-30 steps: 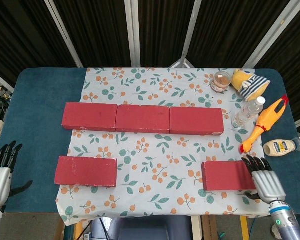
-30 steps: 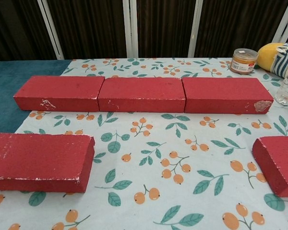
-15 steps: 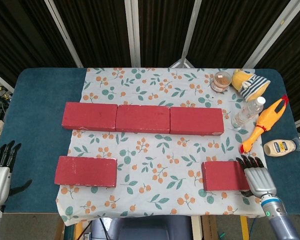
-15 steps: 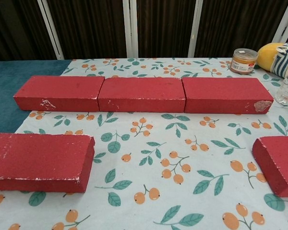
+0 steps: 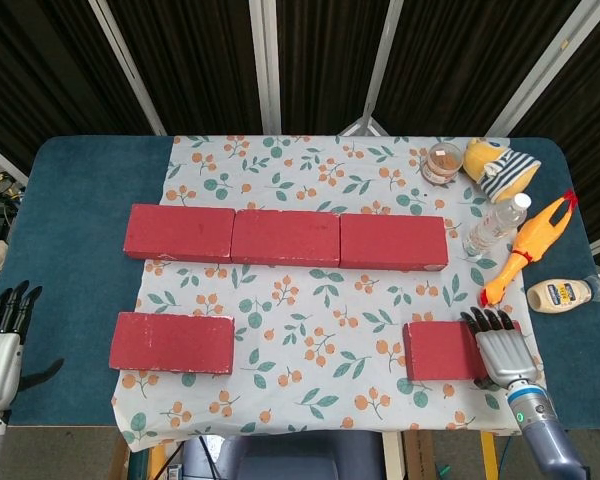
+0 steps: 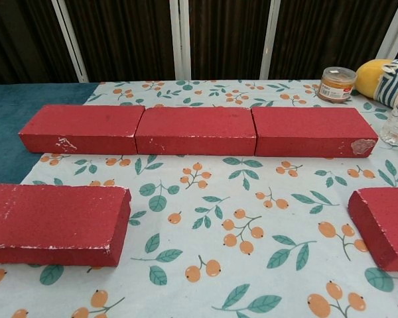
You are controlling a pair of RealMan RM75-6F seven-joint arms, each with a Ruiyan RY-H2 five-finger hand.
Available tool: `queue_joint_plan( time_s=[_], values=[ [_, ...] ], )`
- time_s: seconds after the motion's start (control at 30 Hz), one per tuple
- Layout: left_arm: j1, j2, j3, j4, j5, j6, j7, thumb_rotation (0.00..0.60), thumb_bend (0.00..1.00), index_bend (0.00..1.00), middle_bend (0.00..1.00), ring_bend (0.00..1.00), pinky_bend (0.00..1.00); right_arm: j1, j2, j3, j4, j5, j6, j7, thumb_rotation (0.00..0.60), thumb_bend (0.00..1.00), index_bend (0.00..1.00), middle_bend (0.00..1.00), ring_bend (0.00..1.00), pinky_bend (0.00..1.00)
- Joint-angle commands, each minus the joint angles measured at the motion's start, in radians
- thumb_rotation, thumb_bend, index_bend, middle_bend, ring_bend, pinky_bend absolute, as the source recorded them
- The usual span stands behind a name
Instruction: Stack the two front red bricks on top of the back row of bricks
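Three red bricks form the back row (image 5: 285, 238) (image 6: 196, 130), laid end to end across the floral cloth. The front left brick (image 5: 172, 342) (image 6: 53, 222) lies alone near the front edge. The front right brick (image 5: 442, 351) (image 6: 385, 222) lies flat, and my right hand (image 5: 500, 348) is spread palm-down over its right end, fingers pointing away from me. Whether the hand touches the brick is unclear. My left hand (image 5: 0, 345) hovers at the table's front left corner with fingers apart and nothing in it. Neither hand shows in the chest view.
Along the right side stand a small jar (image 5: 443, 162) (image 6: 336, 83), a yellow striped plush (image 5: 500, 167), a water bottle (image 5: 497, 224), a rubber chicken (image 5: 528, 250) and a squeeze bottle (image 5: 565, 294). The blue table (image 5: 75, 200) shows bare left of the cloth.
My right hand has slid left, from beside the front right brick to over its right end. The bricks and my left hand have stayed put.
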Motion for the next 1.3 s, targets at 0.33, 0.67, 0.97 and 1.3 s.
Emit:
queue_joint_plan(
  time_s=[0.33,0.67,0.97,1.3],
  values=[
    [-0.002,-0.003,-0.001,-0.005,-0.006,-0.003,0.011,0.6,0.0,0.01,0.0,0.0,0.1,0.035,-0.003,-0.023,-0.014,0.03,-0.002,-0.043,0.6,0.11,0.17,0.25,0.02,0.0],
    [-0.001,0.0,-0.001,-0.007,-0.01,-0.005,0.005,0.6,0.0,0.01,0.0,0.0,0.1,0.049,0.026,-0.026,-0.058,0.004,0.016,-0.031,0.6,0.11,0.28,0.28,0.05,0.0],
    [-0.009,0.005,-0.005,-0.007,-0.024,-0.02,-0.002,0.6,0.0,0.01,0.0,0.0,0.1,0.147,0.201,0.074,-0.305,0.113,0.039,-0.113,0.6,0.11,0.29,0.28,0.05,0.0],
    [-0.02,0.013,-0.015,-0.006,-0.059,-0.046,-0.015,0.6,0.0,0.01,0.0,0.0,0.1,0.555,0.224,0.247,-0.495,0.716,0.082,-0.452,0.6,0.11,0.29,0.28,0.06,0.0]
  ],
)
